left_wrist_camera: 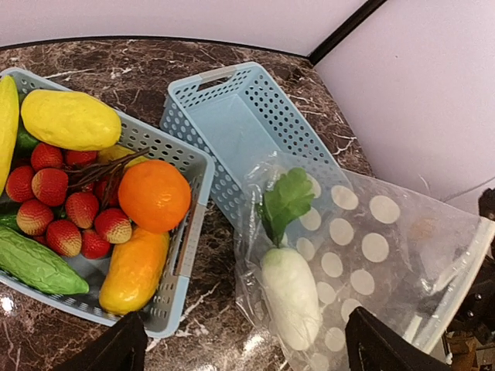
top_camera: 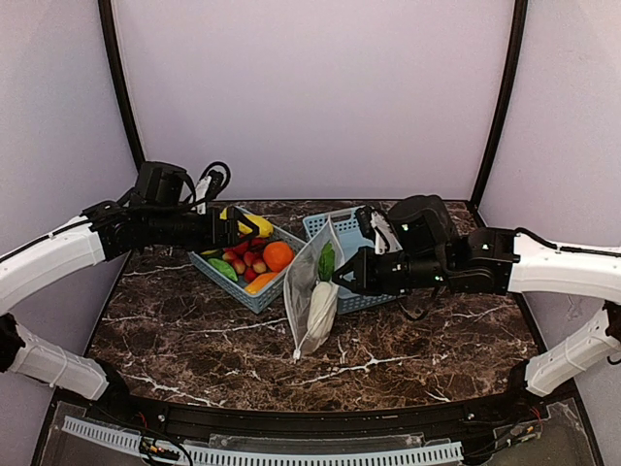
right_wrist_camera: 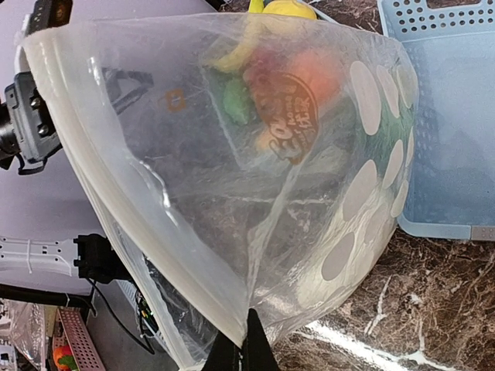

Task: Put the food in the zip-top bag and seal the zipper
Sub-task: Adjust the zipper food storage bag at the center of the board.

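The polka-dot zip-top bag [top_camera: 307, 291] hangs upright at the table's middle, its bottom on the marble. My right gripper [top_camera: 340, 277] is shut on its mouth edge, and the fingertips [right_wrist_camera: 249, 349] pinch the thick zipper strip [right_wrist_camera: 124, 201]. No slider tab shows. A white radish [left_wrist_camera: 291, 295] with a green leaf [left_wrist_camera: 288, 199] lies inside the bag. The other food fills the left basket [left_wrist_camera: 189, 236]: an orange [left_wrist_camera: 154, 195], a yellow piece [left_wrist_camera: 69, 120], red berries [left_wrist_camera: 66, 212], a green gourd [left_wrist_camera: 35, 264]. My left gripper [top_camera: 236, 228] hovers over that basket, open and empty.
An empty light-blue lattice basket [top_camera: 351, 231] stands behind the bag, right of the food basket [top_camera: 254, 296]; it also shows in the left wrist view [left_wrist_camera: 240, 127]. Both stand toward the back of the dark marble table [top_camera: 194, 340]. White walls close the back and sides.
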